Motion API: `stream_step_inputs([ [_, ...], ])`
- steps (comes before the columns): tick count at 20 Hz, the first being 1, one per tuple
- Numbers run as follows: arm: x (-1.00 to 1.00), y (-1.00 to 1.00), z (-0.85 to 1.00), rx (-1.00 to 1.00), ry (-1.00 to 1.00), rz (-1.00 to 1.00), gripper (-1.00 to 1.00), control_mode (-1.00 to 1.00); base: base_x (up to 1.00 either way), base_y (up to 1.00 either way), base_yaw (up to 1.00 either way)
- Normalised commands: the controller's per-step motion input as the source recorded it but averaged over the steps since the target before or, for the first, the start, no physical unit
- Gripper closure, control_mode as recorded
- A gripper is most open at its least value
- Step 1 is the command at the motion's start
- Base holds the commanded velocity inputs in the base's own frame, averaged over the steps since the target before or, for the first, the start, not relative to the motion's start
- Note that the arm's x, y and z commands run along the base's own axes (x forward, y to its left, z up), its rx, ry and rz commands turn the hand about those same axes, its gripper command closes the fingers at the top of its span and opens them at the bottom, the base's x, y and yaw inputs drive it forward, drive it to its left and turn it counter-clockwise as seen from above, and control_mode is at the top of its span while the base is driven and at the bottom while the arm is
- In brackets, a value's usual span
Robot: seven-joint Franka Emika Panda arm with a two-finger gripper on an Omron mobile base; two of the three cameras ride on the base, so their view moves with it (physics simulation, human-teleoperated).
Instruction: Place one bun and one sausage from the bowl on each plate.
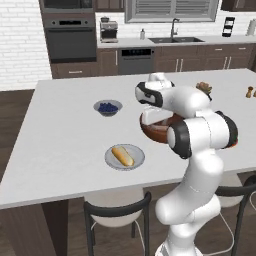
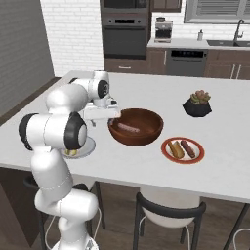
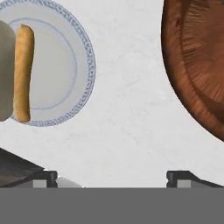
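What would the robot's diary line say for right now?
hand: open, empty, above counter between bowl and grey plate | grey plate: bun only | red plate: bun, sausage | bowl: one sausage

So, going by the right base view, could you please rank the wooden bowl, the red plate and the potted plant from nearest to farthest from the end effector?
1. Wooden bowl, right beside the end effector.
2. Red plate, beyond the bowl, toward the near edge.
3. Potted plant, farthest, across the bowl.

No readable text, labels, brands, numbers or signs anywhere. Oven [image 1: 70,37] front, dishwasher [image 1: 136,60] panel and coffee machine [image 1: 108,31] too small and blurred to make out any lettering.
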Motion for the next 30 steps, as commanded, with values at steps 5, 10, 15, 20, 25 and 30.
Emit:
stream_step_inputs([
  [5, 0.56, -0.46, 0.0, 0.04, 0.0, 0.32, -1.0, -1.0, 0.0, 0.0, 0.0],
  [10, 0.58, -0.38, -0.04, 0.13, -0.01, 0.4, -1.0, -1.0, 0.0, 0.0, 0.0],
  [15, 0.78, -0.27, -0.14, 0.15, -0.01, 0.43, -1.0, -1.0, 0.0, 0.0, 0.0],
  [20, 0.94, -0.16, -0.44, 0.14, 0.0, 0.44, -1.0, -1.0, 0.0, 0.0, 0.0],
  [25, 0.45, -0.19, -0.56, 0.15, -0.09, 0.4, -1.0, -1.0, 0.0, 0.0, 0.0],
  [30, 0.08, -0.41, -0.28, 0.2, -0.12, 0.29, -1.0, -1.0, 0.0, 0.0, 0.0],
])
